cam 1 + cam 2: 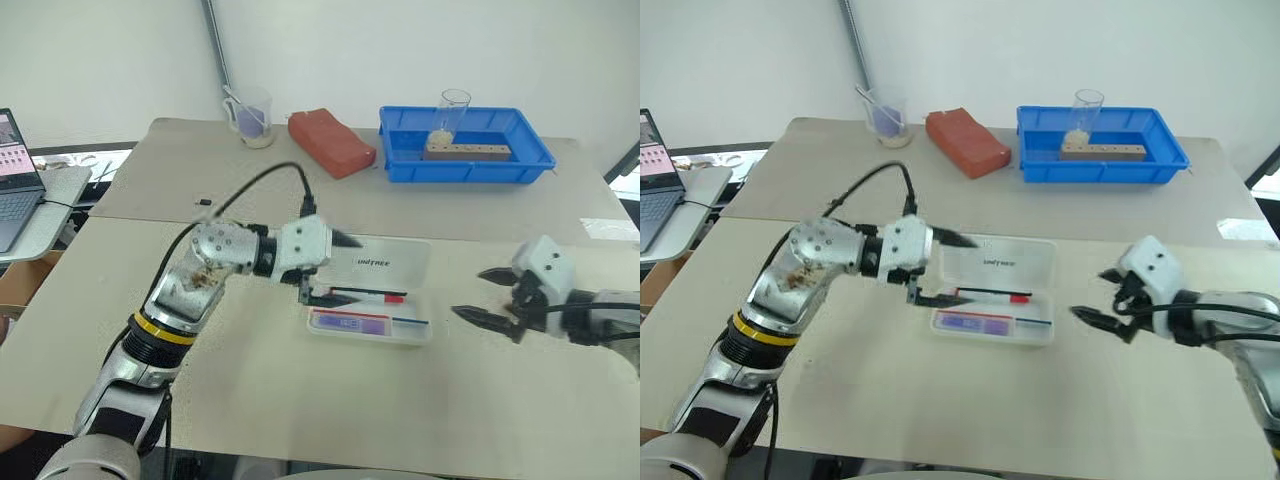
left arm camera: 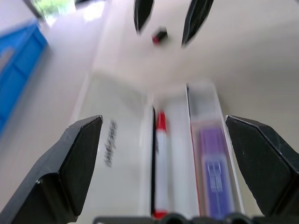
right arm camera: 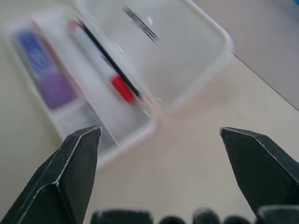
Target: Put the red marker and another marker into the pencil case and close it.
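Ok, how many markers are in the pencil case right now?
2: the red marker in the compartment nearer the open lid, the purple highlighter in the front one.

- The pencil case [image 1: 372, 300] — a flat white plastic box with rounded corners — lies open on the table, its lid [image 1: 385, 262] folded back flat with the small dark "UNITREE" print facing up.
- The red marker [image 1: 372, 296], slim and white-barrelled with a red cap, lies lengthwise in the tray's compartment next to the hinge.
- The purple marker [image 1: 350, 322] — short, chunky, lavender — lies lengthwise in the front compartment, parallel to the red one and apart from it.
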Motion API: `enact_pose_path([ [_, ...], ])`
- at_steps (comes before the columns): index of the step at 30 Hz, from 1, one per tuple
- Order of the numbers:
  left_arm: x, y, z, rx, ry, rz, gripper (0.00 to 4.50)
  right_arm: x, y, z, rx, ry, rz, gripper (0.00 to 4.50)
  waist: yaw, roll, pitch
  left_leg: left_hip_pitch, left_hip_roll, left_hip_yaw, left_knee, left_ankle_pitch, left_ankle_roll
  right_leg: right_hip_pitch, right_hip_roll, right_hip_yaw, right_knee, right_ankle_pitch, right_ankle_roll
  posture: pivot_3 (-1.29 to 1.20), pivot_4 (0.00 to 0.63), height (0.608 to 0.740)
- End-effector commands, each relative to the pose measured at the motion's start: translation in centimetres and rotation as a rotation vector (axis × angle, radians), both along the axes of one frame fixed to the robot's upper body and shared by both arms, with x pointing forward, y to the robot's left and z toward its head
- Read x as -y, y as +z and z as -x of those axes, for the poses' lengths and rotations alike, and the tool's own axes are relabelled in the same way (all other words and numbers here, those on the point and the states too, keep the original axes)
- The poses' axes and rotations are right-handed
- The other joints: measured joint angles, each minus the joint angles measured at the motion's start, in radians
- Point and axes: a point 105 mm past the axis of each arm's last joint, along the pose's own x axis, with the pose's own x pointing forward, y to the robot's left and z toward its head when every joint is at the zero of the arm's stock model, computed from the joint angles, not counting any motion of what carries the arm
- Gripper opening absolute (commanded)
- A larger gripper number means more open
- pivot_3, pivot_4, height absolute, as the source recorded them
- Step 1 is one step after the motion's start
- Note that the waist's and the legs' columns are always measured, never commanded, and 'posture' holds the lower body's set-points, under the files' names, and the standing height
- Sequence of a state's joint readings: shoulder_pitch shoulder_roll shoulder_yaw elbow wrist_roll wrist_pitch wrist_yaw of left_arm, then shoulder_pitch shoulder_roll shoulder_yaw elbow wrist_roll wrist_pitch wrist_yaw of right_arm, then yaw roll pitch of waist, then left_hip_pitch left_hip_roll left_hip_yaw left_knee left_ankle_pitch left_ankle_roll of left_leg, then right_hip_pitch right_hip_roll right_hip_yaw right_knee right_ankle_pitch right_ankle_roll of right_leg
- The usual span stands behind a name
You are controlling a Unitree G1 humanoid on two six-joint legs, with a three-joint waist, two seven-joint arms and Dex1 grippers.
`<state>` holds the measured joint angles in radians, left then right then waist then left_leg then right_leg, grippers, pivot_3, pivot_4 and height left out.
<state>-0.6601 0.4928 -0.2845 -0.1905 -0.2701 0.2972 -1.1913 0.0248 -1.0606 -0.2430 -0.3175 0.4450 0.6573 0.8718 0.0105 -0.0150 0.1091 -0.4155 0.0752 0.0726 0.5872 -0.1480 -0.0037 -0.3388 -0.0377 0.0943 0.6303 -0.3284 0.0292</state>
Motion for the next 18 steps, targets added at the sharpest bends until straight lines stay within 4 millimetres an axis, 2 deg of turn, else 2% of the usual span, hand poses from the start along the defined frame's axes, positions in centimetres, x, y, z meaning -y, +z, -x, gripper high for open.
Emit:
enact_pose_path([
  [1, 0.8, 1.8, 1.2, 0.024, -0.07, 0.082, 4.48, 2.5, 0.2, -0.2, -0.012, -0.031, 0.09, 4.5, -0.002, 0.004, 0.0, 0.001, 0.0, 0.0, 0.002, -0.001, 0.002, 0.002, 0.0, 0.0, 0.0, 0.0, 0.001, 0.0, 0.15, 0.74],
  [6, 1.7, 2.4, 2.4, 0.043, -0.129, 0.129, 4.48, 5.0, -1.5, -0.7, -0.087, -0.074, 0.132, 4.5, -0.011, 0.005, 0.0, 0.002, 0.0, -0.002, 0.003, -0.002, 0.003, 0.003, 0.001, 0.0, 0.001, 0.0, 0.001, 0.0, 0.15, 0.74],
  [9, 2.3, 2.9, 2.9, 0.047, -0.154, 0.151, 4.48, 6.2, -2.6, -1.7, -0.127, -0.112, 0.124, 4.5, -0.015, 0.006, 0.001, 0.002, -0.002, -0.002, 0.004, -0.002, 0.003, 0.004, 0.001, 0.001, 0.0, -0.001, 0.001, 0.0, 0.15, 0.74],
  [17, 2.3, 3.1, 3.3, 0.04, -0.144, 0.155, 4.48, 7.4, -3.9, -3.2, -0.175, -0.148, 0.123, 4.5, -0.019, 0.007, 0.001, 0.001, -0.004, -0.005, 0.004, -0.002, 0.003, 0.006, 0.0, 0.003, 0.0, -0.002, 0.003, 0.0, 0.15, 0.74],
  [18, 2.2, 3.1, 3.3, 0.038, -0.138, 0.154, 4.49, 7.5, -3.9, -3.3, -0.179, -0.15, 0.122, 4.25, -0.018, 0.008, 0.001, 0.001, -0.005, -0.005, 0.004, -0.002, 0.003, 0.006, 0.0, 0.003, 0.0, -0.002, 0.003, 0.0, 0.15, 0.74],
])
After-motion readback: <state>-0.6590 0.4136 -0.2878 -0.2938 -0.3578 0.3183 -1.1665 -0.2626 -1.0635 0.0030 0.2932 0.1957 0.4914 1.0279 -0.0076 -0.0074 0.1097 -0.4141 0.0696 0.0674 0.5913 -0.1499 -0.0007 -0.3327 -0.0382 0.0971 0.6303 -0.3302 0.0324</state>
